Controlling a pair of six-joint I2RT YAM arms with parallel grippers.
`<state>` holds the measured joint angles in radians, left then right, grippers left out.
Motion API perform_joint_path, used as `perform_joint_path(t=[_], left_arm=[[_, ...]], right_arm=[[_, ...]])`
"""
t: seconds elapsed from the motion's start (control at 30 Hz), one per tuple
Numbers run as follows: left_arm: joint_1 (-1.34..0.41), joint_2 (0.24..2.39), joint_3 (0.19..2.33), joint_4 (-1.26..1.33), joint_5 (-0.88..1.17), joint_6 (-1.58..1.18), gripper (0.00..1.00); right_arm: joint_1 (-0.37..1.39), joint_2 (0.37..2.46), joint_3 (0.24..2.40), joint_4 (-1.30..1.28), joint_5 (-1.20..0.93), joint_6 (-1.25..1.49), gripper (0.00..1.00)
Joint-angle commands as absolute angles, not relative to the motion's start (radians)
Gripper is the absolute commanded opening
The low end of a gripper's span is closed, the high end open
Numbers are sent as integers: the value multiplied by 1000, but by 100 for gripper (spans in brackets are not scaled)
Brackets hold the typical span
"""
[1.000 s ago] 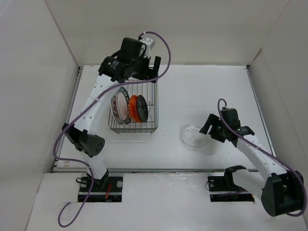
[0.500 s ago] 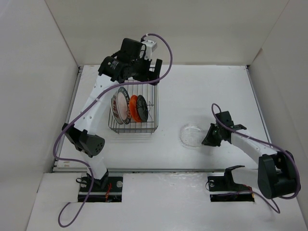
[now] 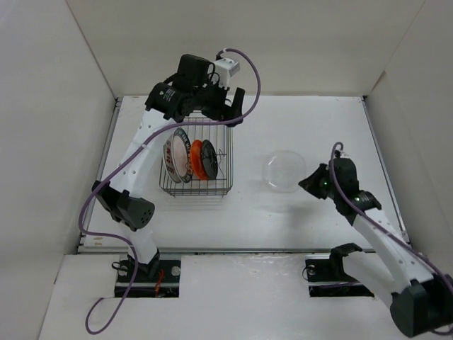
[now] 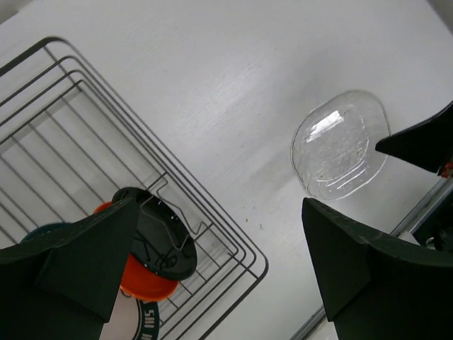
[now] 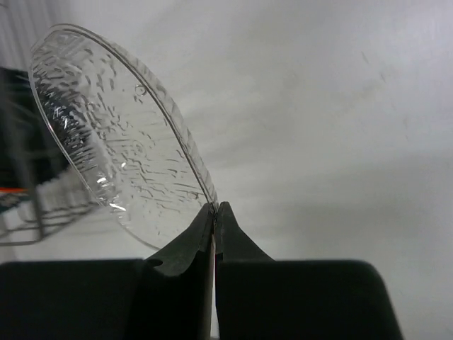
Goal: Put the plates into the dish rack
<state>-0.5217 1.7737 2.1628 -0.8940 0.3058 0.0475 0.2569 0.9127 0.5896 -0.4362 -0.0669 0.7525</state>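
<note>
Clamping rim of clear glass plate [image 5: 120,134] w/ R pincer [image 5: 214,212]; L pincer [image 4: 219,212] spread wide

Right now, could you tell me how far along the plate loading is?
Done: four stand in the dish rack: the white plate with red motifs, the green-rimmed plate, the orange plate and the black plate. In hand: the right gripper is shut on the rim of the clear glass plate, holding it tilted, to the right of the rack. Left: slotting that last plate in.
</note>
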Motion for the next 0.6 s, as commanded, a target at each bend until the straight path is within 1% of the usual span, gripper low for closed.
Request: perform_joint_path(t=[0.0, 0.1, 0.2, 0.27, 0.43, 0.5, 0.57], left_arm=[[-532, 1778, 2210, -818, 457, 135, 100], [-545, 1804, 2210, -807, 546, 179, 100], [-565, 1830, 2211, -816, 644, 210, 100], [-587, 1850, 2198, -807, 672, 221, 100], [-629, 1885, 2172, -796, 713, 221, 100], [-638, 1910, 2172, -805, 723, 210, 97], [-638, 1910, 2172, -796, 723, 201, 89]], right_arm=[[272, 766, 664, -220, -2, 761, 0], [272, 752, 718, -173, -41, 729, 0], [272, 798, 764, -173, -96, 689, 0], [290, 821, 773, -155, -129, 689, 0], [321, 845, 793, -124, -106, 699, 0], [321, 832, 804, -124, -106, 687, 0], [321, 806, 804, -124, -95, 677, 0]])
